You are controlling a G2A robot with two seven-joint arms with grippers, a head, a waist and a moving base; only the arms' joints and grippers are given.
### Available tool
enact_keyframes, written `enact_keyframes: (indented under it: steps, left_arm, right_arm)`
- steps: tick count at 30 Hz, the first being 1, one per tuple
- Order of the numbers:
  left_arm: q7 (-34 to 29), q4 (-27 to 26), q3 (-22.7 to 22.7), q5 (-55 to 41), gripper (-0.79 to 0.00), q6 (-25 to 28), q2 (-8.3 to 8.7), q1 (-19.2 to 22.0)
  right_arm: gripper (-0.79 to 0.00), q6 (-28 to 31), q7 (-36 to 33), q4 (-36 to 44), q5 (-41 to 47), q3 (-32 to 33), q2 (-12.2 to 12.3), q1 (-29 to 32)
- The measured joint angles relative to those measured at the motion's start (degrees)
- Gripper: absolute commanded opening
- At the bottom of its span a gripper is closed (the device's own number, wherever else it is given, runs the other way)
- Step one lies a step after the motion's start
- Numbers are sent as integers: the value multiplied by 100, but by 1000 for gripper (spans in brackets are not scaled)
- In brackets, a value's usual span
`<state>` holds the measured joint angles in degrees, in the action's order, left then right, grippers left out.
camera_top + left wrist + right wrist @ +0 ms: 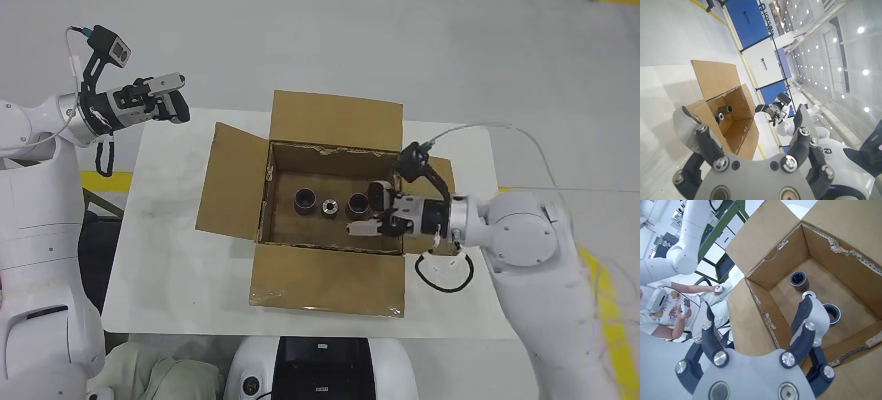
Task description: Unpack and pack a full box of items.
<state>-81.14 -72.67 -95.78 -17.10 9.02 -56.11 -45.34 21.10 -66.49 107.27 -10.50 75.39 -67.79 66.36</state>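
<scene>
One box (330, 282) is seen, three parts counted inside: left cylinder (305, 203), ring (330, 206), right cylinder (356, 206). The right gripper (378, 210) is held spread wide just right of them; the left gripper (172, 98), likewise spread, is kept far-left, well apart.

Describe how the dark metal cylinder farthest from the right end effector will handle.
The dark hollow metal cylinder looks like steel: probably rigid and heavy for its size. Its smooth wall may slip. Standing on end, it could tip, then roll.

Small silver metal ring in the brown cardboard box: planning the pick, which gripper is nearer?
Right. The right gripper hangs over the box near the silver ring; the left gripper is outside the box.
</scene>
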Motion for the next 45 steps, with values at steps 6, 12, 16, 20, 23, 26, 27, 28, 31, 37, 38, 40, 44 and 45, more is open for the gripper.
enact_keyframes:
  steps: [6,12,16,20,23,26,27,28,31,37,38,40,44,45]
  left_arm:
    - [0,0,0,0,0,0,0,0]
    - [0,0,0,0,0,0,0,0]
    - [0,0,0,0,0,0,0,0]
    - [0,0,0,0,0,0,0,0]
    - [0,0,0,0,0,0,0,0]
    - [0,0,0,0,0,0,0,0]
    - [0,0,0,0,0,0,0,0]
    - [0,0,0,0,0,0,0,0]
    - [0,0,0,0,0,0,0,0]
    - [0,0,0,0,0,0,0,0]
    - [0,0,0,0,0,0,0,0]
    - [0,0,0,0,0,0,0,0]
    - [0,0,0,0,0,0,0,0]
    - [0,0,0,0,0,0,0,0]
  right_arm:
    - [0,107,-59,-53,544,556,113,251]
    - [0,141,-57,-94,933,996,209,535]
    - [0,104,-84,-134,1093,1190,264,688]
    - [0,30,-111,-152,1137,1250,290,739]
    - [0,32,-110,-151,1135,1248,289,737]
    - [0,33,-110,-151,1134,1247,289,736]
    - [0,33,-110,-151,1134,1247,289,736]
    - [0,33,-110,-151,1134,1247,289,736]
    - [0,33,-110,-151,1134,1247,289,736]
    - [0,-37,-58,-178,1178,1250,290,762]
    - [0,-167,-23,-228,1272,1275,298,776]
    - [0,-386,-47,-346,1421,1376,323,771]
    - [0,-875,-118,-736,1459,1605,388,685]
    - [0,-916,-132,-810,1447,1627,398,673]
